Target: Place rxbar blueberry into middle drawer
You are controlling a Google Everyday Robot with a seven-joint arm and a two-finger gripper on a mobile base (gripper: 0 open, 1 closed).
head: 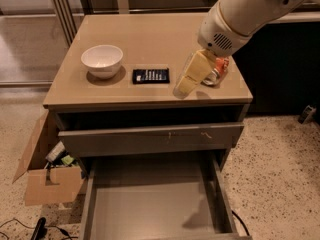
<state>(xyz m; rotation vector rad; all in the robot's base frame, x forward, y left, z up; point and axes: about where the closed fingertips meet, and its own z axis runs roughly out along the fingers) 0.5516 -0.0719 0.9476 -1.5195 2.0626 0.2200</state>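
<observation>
A white bowl [102, 60] stands on the left part of the tan cabinet top [150, 34], and just to its right, apart from it, lies the rxbar blueberry [150, 76] — flat on the top, near the front edge, its long axis running left to right, parallel with that edge, the lettered face up. To the right of the bar, the gripper [184, 86] hangs slanted down and leftward from the white arm [245, 11], with its tip well above the top, near the bar's right end but not touching it; whether it is spread or closed I cannot tell. Partly hidden behind the gripper is a red can [220, 68], lying on its side toward the right edge of the top. Below, the upper drawer [150, 139] is pulled out a little, showing its long grey front panel. Under it the middle drawer [150, 204] is pulled far out, its plain floor in full view. A cardboard box [47, 181] with open flaps sits on the speckled floor to the left of the cabinet — odd items lie inside.
</observation>
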